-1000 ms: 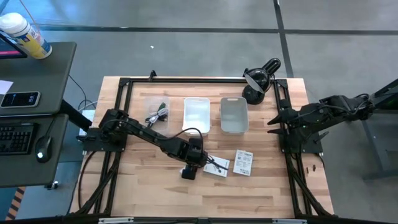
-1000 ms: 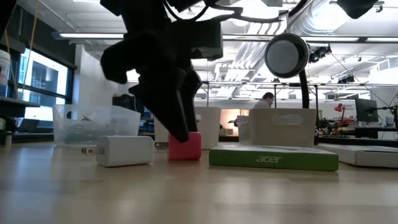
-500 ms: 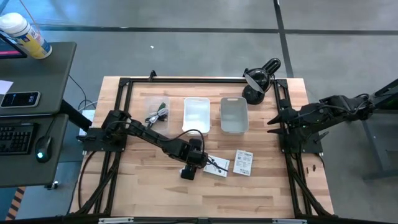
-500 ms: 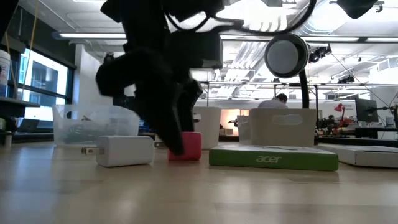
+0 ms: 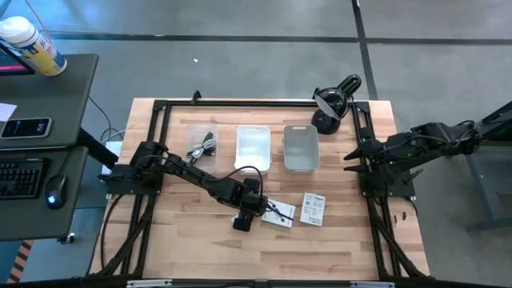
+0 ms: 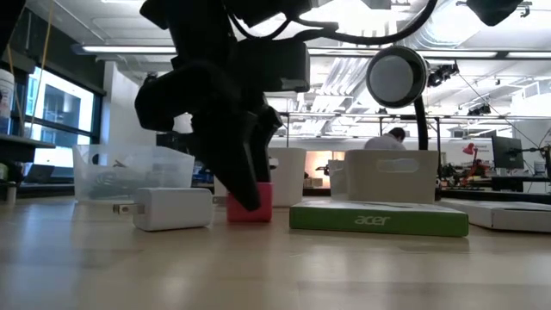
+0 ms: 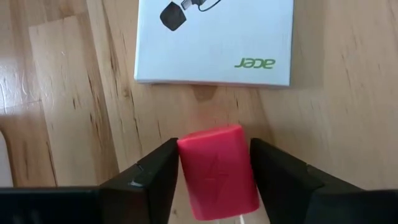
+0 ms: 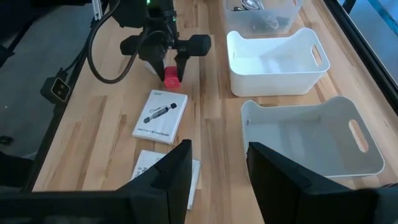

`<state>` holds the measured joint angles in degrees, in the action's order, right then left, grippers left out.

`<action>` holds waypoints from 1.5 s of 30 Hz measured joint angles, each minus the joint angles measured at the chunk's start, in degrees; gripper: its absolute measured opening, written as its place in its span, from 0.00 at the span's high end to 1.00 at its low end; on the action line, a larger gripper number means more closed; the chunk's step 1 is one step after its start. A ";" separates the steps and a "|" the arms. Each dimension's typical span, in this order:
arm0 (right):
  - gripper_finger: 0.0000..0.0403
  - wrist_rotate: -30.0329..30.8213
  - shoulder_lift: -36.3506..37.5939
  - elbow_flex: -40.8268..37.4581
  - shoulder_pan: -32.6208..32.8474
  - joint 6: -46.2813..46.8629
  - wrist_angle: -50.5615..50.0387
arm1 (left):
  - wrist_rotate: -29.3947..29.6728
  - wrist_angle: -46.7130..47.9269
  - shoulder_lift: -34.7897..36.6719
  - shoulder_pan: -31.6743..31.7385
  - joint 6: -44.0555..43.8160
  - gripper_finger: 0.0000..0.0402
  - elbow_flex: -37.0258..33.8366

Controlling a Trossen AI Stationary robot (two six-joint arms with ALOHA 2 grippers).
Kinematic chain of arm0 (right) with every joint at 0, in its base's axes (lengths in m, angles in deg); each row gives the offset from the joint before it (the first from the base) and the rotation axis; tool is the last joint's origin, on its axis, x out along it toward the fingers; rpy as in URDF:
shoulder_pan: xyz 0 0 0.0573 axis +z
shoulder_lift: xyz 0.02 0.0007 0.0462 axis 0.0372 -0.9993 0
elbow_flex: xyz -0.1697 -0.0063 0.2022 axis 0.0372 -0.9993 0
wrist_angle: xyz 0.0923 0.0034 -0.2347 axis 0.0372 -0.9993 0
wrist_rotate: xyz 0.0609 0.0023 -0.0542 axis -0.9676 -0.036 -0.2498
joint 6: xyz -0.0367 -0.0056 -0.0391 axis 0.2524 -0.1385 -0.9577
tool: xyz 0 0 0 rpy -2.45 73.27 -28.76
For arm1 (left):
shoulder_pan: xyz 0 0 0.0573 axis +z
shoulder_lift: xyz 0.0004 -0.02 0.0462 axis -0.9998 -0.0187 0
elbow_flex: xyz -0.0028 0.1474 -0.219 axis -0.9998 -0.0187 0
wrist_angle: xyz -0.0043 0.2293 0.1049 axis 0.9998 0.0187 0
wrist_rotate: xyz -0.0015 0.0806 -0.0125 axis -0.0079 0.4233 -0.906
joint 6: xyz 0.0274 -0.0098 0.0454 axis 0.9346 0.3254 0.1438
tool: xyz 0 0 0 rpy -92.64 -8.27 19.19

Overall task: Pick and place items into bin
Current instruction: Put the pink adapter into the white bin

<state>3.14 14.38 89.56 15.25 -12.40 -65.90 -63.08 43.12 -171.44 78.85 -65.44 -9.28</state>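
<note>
A small pink block with a lightning mark (image 7: 217, 171) stands on the wood table between the fingers of my left gripper (image 7: 214, 193), near the table's middle (image 5: 246, 214). In the low view the pink block (image 6: 250, 205) shows behind the dark finger. A white cube with plug prongs (image 6: 172, 208) sits on the table to its left. A white printed "acer" card (image 7: 214, 40) lies flat just past the block, and a second printed card (image 5: 314, 209) lies to the right. My right gripper (image 8: 214, 180) waits open at the table's right side (image 5: 356, 156). My left gripper pinches the pink block by two opposite side faces (image 7: 186, 174), one finger (image 7: 155, 183) on each side. The fingers come from above, pointing down. The block stands upright with its bottom (image 6: 250, 220) on the table.
Along the far side stand a clear bin (image 5: 202, 144) holding a black cable, a white bin (image 5: 254, 136) and a greyish bin (image 5: 302, 134). A black desk lamp (image 5: 332, 104) sits at the far right corner. Bare wood lies toward the near edge.
My left gripper has sunk a little lower around the pink block. The block has slid slightly toward the table's left while staying on the table.
</note>
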 joint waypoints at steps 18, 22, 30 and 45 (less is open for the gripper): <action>0.64 0.01 0.00 0.00 0.01 -0.41 -0.04 | -0.34 0.40 0.00 0.01 0.00 0.62 0.26; 0.64 0.02 0.00 0.00 0.01 -0.42 -0.04 | -0.45 2.08 0.00 -0.01 1.59 0.63 2.46; 0.64 0.02 0.00 0.00 0.00 -0.42 -0.07 | 0.08 12.21 0.00 0.03 7.52 0.62 11.37; 0.64 0.00 0.00 0.00 0.01 0.37 -0.04 | 12.16 31.59 0.08 6.01 20.70 0.62 32.27</action>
<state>3.14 14.38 89.56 15.26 -12.03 -65.95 -50.92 74.71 -171.36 84.87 -44.74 22.99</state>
